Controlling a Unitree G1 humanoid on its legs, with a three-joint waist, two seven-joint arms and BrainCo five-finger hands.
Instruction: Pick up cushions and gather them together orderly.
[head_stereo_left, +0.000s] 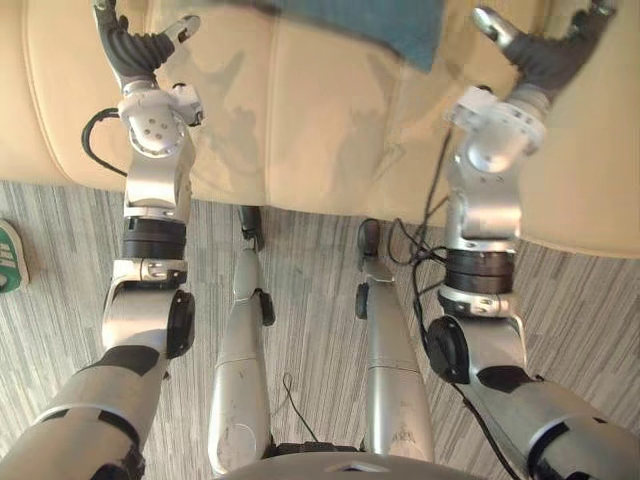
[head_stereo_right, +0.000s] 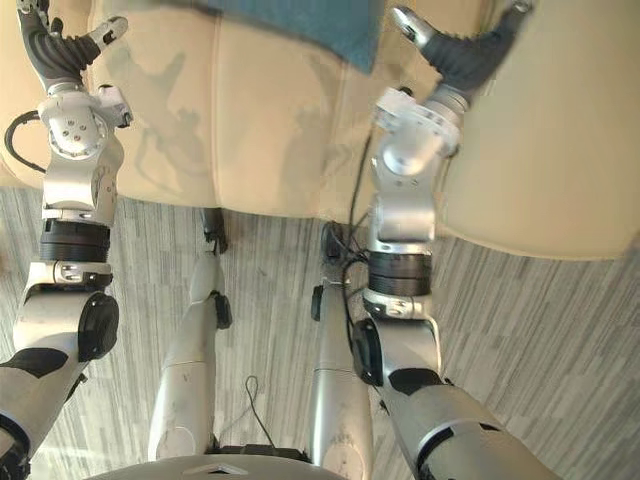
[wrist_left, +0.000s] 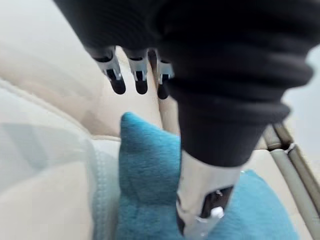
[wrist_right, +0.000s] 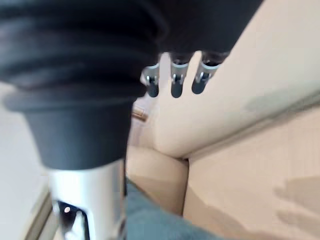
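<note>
A teal cushion (head_stereo_left: 385, 28) lies on the seat of a cream sofa (head_stereo_left: 300, 120), at the far middle of the eye views. My left hand (head_stereo_left: 135, 50) hovers over the seat to the cushion's left, open and holding nothing. Its wrist view looks past straight fingers (wrist_left: 117, 77) onto the teal cushion (wrist_left: 145, 170) just ahead. My right hand (head_stereo_left: 545, 55) hangs over the seat on the cushion's right, also open and holding nothing. Past its fingers (wrist_right: 172, 82) I see the sofa's back and arm, with an edge of the cushion (wrist_right: 150, 220) close by.
The sofa's front edge (head_stereo_left: 330, 205) runs across the view, with grey striped floor (head_stereo_left: 310, 300) in front of it. A green and white object (head_stereo_left: 8, 255) lies on the floor at the far left.
</note>
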